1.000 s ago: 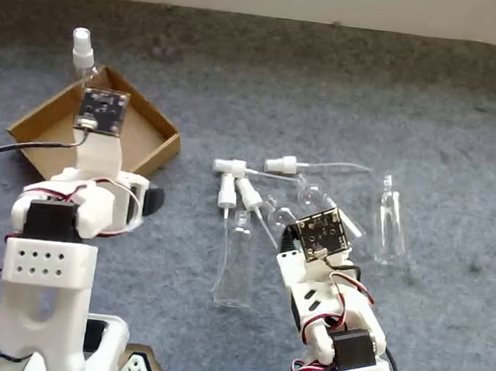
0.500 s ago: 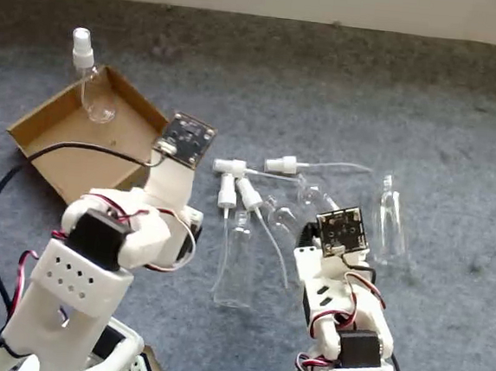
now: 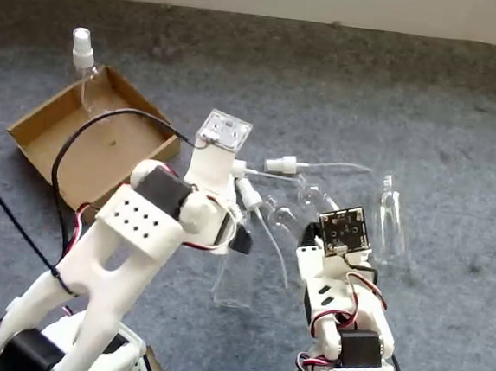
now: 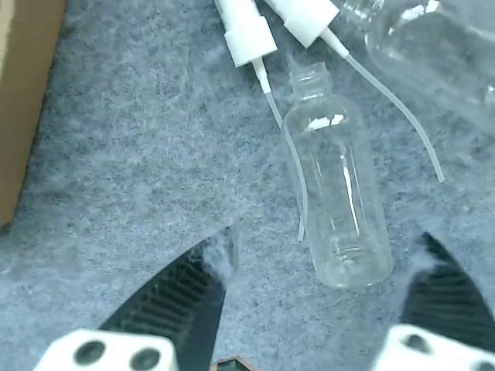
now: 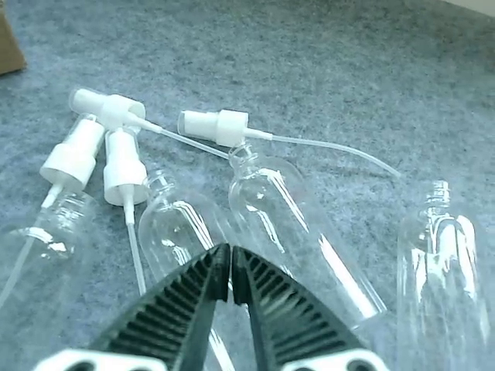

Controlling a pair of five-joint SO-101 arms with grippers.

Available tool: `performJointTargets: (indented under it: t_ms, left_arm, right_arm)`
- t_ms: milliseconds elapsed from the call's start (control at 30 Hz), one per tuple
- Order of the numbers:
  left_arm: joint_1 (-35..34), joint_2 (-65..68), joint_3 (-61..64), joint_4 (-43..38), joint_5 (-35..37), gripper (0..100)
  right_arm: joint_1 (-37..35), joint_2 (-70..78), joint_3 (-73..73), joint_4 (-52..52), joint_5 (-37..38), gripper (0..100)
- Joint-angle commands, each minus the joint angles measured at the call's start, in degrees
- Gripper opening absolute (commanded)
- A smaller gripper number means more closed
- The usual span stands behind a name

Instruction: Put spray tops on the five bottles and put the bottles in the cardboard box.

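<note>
My left gripper [image 4: 309, 301] is open and hangs low over a clear, capless bottle [image 4: 340, 201] lying on the grey carpet, one finger on each side of its base. From above, the left arm [image 3: 224, 134] stretches over the same bottle [image 3: 236, 276]. Two white spray tops [image 4: 247, 35] lie just past its neck. My right gripper [image 5: 230, 259] is shut, with nothing in it, above two more capless bottles [image 5: 186, 224]. Several spray tops [image 5: 216, 124] with long tubes lie beyond them. A capped bottle [image 3: 86, 71] stands in the far corner of the cardboard box [image 3: 86, 150].
Another capless bottle [image 3: 391, 217] lies apart at the right, also seen from the right wrist [image 5: 441, 247]. The box's edge [image 4: 23, 93] is close to the left gripper's side. Grey carpet [image 3: 462, 117] stretches to the back and right; a pale wall edge runs along the far side.
The left arm has let go of the capped bottle in the box and swung right, over the loose bottles. The right arm shifted slightly to the right.
</note>
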Motion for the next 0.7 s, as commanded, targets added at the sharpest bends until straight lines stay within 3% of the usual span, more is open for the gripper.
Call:
performJointTargets:
  t_ms: [0,167,400,667]
  left_arm:
    - [4.7,2.33,-3.65,0.18,5.45,44]
    - [5.14,7.43,-3.74,-2.9,5.89,45]
    - [0.4,18.77,-4.26,-7.82,5.63,45]
    - [0.48,22.64,-3.74,-13.27,5.8,45]
  right_arm:
    - [0.57,-0.57,3.56,-1.71,0.0,0.5]
    - [0.57,-0.57,3.56,-1.71,0.09,0.5]
    - [0.66,-0.57,3.56,-1.71,0.09,0.5]
    - [0.66,-0.57,3.56,-1.71,0.18,0.5]
